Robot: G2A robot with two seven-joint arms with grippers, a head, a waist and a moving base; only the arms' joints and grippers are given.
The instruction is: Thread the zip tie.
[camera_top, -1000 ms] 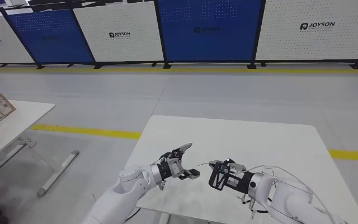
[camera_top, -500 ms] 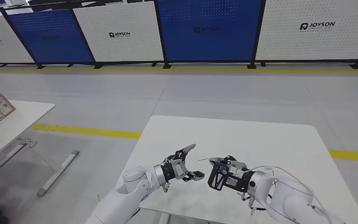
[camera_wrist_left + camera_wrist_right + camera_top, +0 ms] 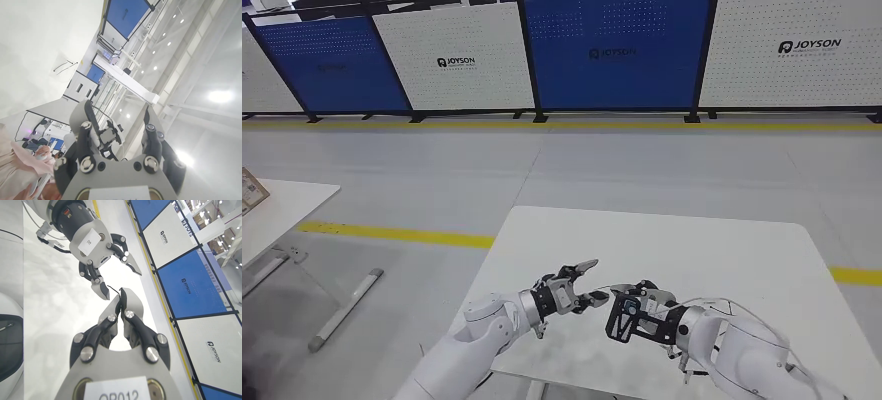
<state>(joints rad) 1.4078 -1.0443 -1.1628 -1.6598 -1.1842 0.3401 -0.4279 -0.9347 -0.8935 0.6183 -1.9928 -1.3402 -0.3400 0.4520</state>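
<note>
Left hand, spread open, has edged closer. Right hand pinches a thin black plastic zip tie, tip pointing toward it.

Blue and white pegboard panels line the far side of a grey floor crossed by yellow lines; a white side table stands left; ceiling lights glow overhead.
</note>
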